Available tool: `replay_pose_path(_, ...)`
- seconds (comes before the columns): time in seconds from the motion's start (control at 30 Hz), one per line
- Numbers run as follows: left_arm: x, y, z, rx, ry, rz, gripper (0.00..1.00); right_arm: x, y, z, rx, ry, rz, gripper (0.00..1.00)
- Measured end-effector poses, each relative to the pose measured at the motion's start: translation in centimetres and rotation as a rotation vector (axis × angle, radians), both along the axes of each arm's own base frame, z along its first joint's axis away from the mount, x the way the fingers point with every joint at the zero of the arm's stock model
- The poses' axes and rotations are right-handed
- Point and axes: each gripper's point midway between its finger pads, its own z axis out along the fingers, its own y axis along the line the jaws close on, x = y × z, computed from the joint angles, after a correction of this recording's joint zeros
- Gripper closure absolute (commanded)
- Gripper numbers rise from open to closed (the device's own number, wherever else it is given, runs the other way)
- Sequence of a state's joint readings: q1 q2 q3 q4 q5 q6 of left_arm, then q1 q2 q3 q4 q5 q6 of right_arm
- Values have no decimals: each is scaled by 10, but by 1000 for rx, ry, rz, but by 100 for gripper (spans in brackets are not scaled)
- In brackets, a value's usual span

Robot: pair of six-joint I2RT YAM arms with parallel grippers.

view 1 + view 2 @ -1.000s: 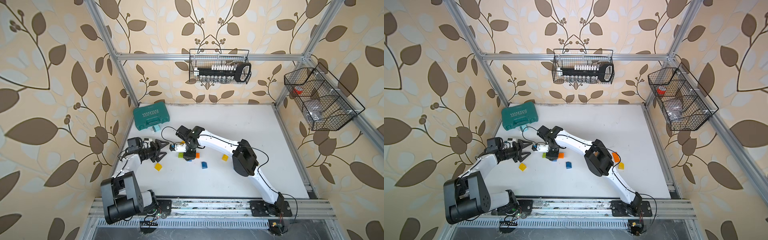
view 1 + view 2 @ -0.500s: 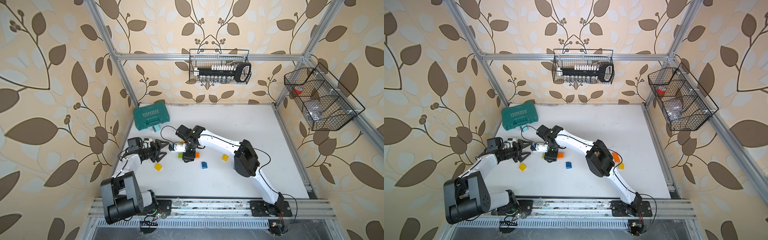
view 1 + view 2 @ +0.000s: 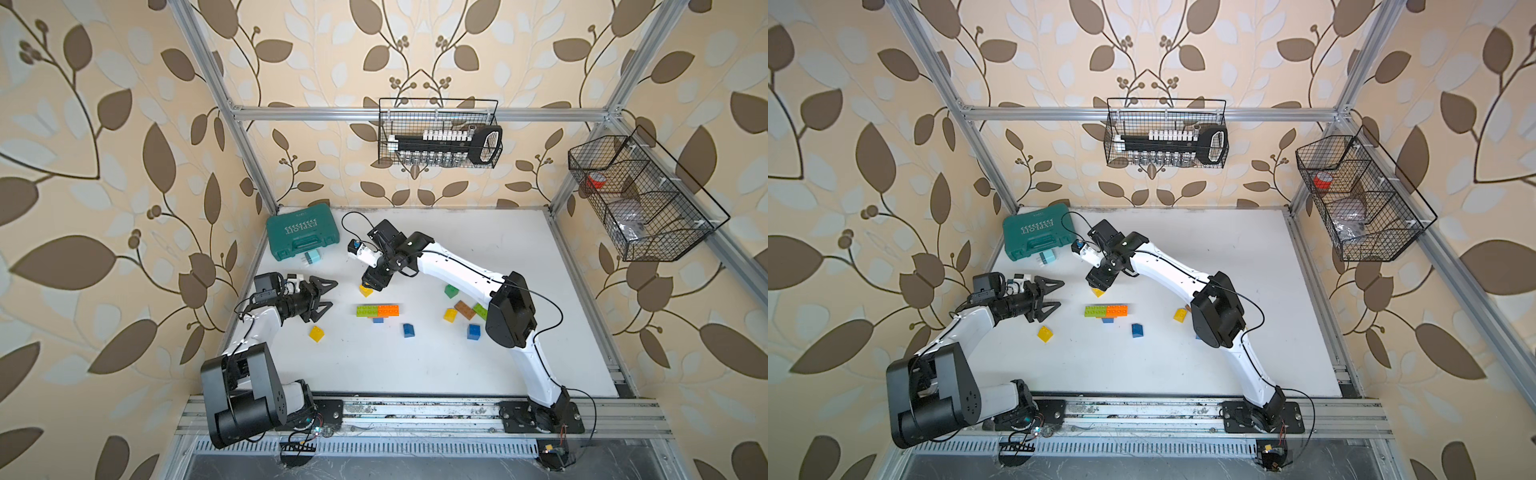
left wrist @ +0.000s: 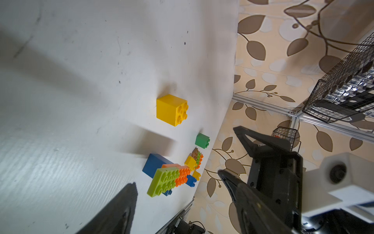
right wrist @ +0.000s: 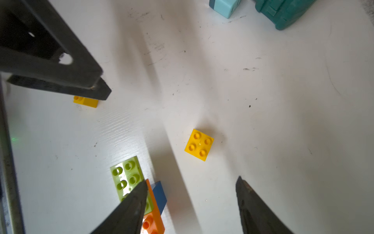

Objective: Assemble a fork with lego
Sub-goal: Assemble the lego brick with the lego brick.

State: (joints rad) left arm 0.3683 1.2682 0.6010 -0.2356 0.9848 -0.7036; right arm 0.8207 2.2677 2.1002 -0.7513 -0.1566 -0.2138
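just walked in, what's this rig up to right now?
Two arms are building a fork out of lego. The right tool hangs open over a small yellow brick, which sits on the table ungripped. Next to it lies the part-built piece: green and orange bricks joined in a row, with blue underneath. The left tool is open and empty, off to the side. The other loose bricks lie scattered on the table.

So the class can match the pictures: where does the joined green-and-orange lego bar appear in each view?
Both top views: green-and-orange bar on the table, left of centre.
Left wrist view: nearest bricks, lime end closest.
Right wrist view: lime end shows; the rest partly hidden by the right gripper.
Shared landmark: yellow square brick beside it, in every view.
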Motion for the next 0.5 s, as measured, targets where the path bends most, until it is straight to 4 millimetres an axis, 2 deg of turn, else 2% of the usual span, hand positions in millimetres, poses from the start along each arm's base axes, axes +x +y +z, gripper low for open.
replay_pose_path(0.23,1,0,-4,-5,15,1,21,13,11,-32,14,25,-73,22)
replay_pose_path(0.4,2,1,-3,-1,10,-1,21,15,13,-62,-6,61,-105,23)
replay_pose_path(0.5,2,1,-4,-3,14,-1,21,15,15,-74,-17,67,-119,28)
